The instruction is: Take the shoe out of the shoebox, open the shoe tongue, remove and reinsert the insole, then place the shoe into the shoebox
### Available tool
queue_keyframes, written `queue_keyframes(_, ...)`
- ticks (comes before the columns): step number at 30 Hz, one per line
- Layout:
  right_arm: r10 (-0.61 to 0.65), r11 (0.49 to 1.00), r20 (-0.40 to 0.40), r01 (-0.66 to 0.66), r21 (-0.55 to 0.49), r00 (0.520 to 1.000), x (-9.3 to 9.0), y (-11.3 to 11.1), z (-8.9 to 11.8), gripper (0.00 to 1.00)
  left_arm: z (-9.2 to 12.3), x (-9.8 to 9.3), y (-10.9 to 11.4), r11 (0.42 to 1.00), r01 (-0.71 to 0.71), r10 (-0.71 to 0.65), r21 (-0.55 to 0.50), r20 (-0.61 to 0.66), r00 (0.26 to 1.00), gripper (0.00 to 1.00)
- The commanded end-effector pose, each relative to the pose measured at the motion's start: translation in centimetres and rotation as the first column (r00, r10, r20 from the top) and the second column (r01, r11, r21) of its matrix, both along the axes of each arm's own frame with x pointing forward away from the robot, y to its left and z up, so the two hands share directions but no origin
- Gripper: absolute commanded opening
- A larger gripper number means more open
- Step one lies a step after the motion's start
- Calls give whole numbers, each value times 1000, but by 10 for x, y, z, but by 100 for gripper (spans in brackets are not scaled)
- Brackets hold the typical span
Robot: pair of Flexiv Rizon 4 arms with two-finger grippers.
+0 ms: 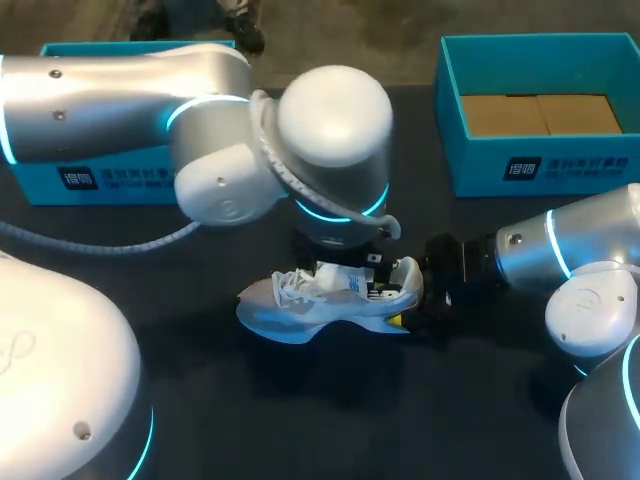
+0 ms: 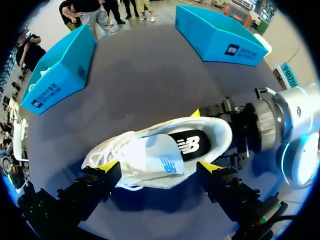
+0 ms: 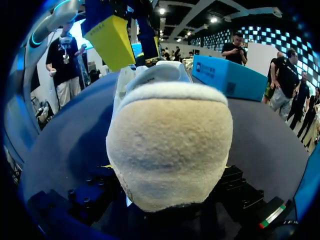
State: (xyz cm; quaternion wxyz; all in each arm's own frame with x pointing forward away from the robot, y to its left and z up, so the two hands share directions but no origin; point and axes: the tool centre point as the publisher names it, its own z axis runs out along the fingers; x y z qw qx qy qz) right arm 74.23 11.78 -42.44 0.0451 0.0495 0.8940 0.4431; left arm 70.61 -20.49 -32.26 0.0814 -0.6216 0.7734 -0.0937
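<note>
Three cameras, one shoe (image 1: 330,300) common to all.
The head camera looks down from high behind onto the dark surface (image 1: 300,420). The left wrist camera hangs close above the shoe, facing down. The right wrist camera sits low at its heel, very near, facing left along it.

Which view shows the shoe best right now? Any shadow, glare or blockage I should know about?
Left wrist view is best: the shoe is evenly lit, its insole plain, a soft shadow beside it. Head view: my left arm covers the table behind the shoe. Right wrist view: the heel fills the middle, hiding the rest.
</note>
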Motion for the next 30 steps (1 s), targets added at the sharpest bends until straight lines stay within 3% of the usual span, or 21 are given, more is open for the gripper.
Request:
queue_keyframes(1, -1, 1000, 0, 1, -5, 1000, 3, 1, -3, 0, -9, 2, -8, 998, -26, 25, 54, 8, 1000, 100)
queue_keyframes(30, -1, 1000, 0, 1, -5, 1000, 3, 1, -3, 0, -37, 18, 2, 981, -98, 105, 165, -36, 994, 100)
